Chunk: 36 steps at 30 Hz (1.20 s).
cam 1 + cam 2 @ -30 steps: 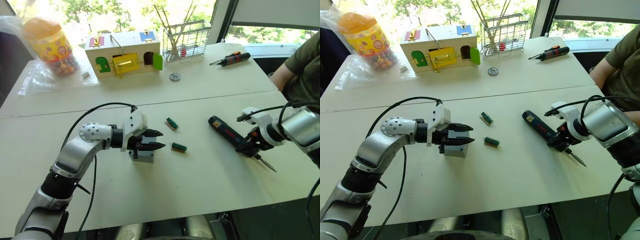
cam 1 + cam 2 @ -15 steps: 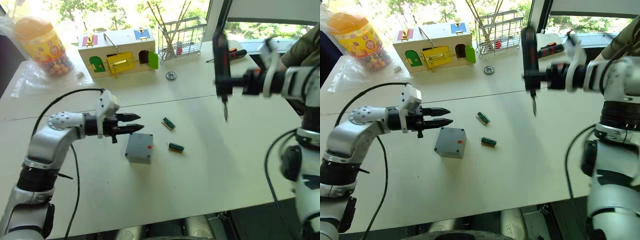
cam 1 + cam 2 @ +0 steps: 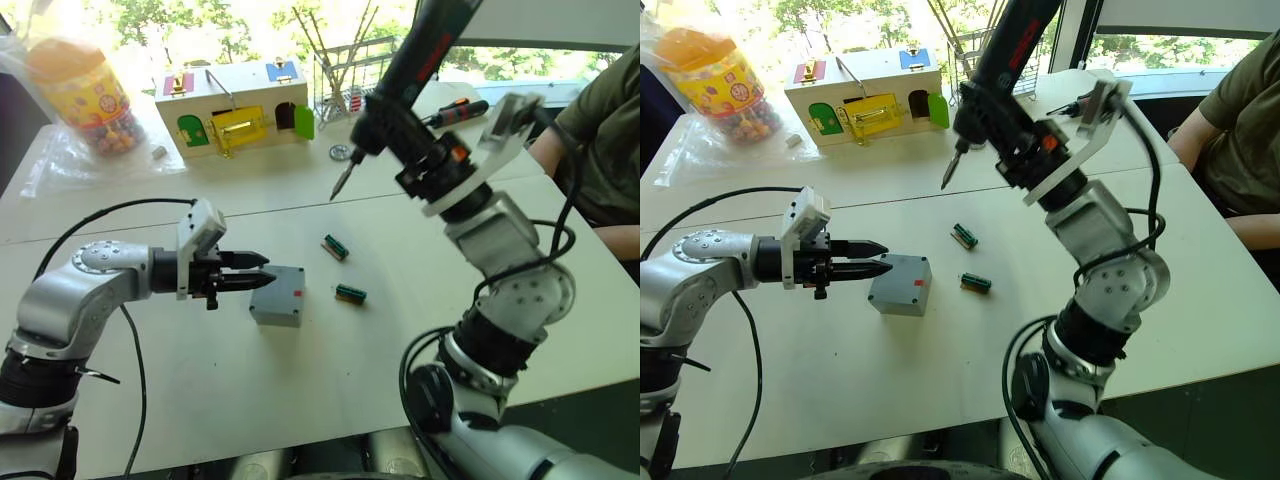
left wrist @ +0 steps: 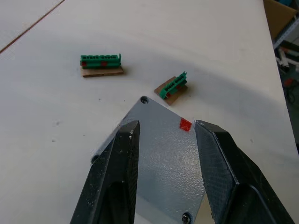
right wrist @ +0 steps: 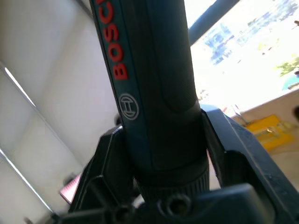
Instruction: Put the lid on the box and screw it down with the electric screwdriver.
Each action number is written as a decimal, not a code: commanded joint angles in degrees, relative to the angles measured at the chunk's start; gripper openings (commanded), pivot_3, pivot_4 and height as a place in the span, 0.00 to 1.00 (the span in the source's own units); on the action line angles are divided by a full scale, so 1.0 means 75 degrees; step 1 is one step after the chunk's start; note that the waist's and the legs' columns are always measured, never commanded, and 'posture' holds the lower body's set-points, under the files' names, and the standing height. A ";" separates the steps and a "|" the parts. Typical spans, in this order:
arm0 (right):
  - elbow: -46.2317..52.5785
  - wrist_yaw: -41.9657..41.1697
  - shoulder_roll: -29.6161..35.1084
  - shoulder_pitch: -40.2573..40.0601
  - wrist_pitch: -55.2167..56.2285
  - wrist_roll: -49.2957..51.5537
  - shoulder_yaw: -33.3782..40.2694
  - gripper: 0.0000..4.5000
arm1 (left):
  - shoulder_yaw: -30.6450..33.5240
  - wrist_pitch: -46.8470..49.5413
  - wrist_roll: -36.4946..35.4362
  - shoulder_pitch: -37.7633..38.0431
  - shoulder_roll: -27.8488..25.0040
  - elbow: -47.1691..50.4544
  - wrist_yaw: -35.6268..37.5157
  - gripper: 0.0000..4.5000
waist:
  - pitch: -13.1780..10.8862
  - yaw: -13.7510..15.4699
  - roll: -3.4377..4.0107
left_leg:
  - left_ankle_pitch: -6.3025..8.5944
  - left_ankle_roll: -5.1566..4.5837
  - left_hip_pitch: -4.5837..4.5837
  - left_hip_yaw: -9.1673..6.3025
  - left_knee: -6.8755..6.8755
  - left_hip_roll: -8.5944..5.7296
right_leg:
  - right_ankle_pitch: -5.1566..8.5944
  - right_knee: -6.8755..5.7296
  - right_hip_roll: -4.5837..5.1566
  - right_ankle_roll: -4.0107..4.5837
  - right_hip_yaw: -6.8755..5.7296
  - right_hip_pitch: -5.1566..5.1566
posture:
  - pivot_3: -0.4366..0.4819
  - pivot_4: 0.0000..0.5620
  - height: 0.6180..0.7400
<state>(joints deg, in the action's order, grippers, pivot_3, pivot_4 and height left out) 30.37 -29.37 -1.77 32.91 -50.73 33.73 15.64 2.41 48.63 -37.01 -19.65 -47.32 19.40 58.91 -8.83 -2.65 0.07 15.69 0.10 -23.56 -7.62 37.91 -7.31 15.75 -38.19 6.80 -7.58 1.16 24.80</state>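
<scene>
The grey box (image 3: pixel 278 297) sits on the table with a red mark on its top. The lid (image 4: pixel 163 163), a flat grey plate with corner holes, lies on top of it. My left gripper (image 3: pixel 262 270) hovers at the box's left edge, pointing over the lid, open with nothing between its fingers (image 4: pixel 119 158). My right gripper (image 3: pixel 418 162) is raised high over the middle of the table, shut on the dark blue electric screwdriver (image 3: pixel 425 55). The tool is tilted, and its bit (image 3: pixel 340 183) points down and left, well above and behind the box.
Two green terminal blocks (image 3: pixel 337 246) (image 3: pixel 351 293) lie just right of the box. At the back stand a wooden toy house (image 3: pixel 236 105), a sweets jar (image 3: pixel 88 90), a wire rack (image 3: pixel 350 75), a metal washer (image 3: pixel 343 152) and a red-and-black screwdriver (image 3: pixel 462 110). A person (image 3: pixel 600 120) sits at the right.
My right gripper lifted the electric screwdriver off the table and swung it up and left over the middle. My left gripper drew back left off the box.
</scene>
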 commanded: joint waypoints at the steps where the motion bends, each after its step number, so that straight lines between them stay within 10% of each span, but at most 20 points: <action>1: -0.0175 -0.0534 0.0060 -0.0775 0.1864 -0.0776 -0.1475 0.41 | 0.0019 -0.0239 0.0160 0.0103 0.0070 0.0130 -0.0261 0.41 | 0.0000 -0.0016 0.0000 | 0.0000 0.0000 0.0004 0.0003 0.0001 0.0001 | 0.0000 0.0001 -0.0001 -0.0001 0.0001 0.0000 | 0.48 0.27 1.00; 36: -0.2410 -0.0779 0.0743 -0.1885 0.4893 -0.2214 -0.3916 0.41 | -0.0840 -0.1411 0.1306 0.0567 0.0121 -0.0150 -0.0223 0.41 | 0.0003 0.0067 0.0001 | -0.0003 0.0009 0.0034 -0.0001 -0.0005 0.0014 | 0.0001 0.0025 -0.0016 0.0000 -0.0002 -0.0036 | 0.48 0.27 1.00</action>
<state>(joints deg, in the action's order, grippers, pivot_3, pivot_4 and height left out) 12.50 -34.20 3.05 19.18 -13.65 18.41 -11.26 -2.77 37.89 -28.13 -15.58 -45.95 18.77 57.04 -8.81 -2.15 0.08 15.66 0.16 -23.29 -7.62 37.88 -7.21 15.76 -38.00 6.68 -7.59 1.14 24.52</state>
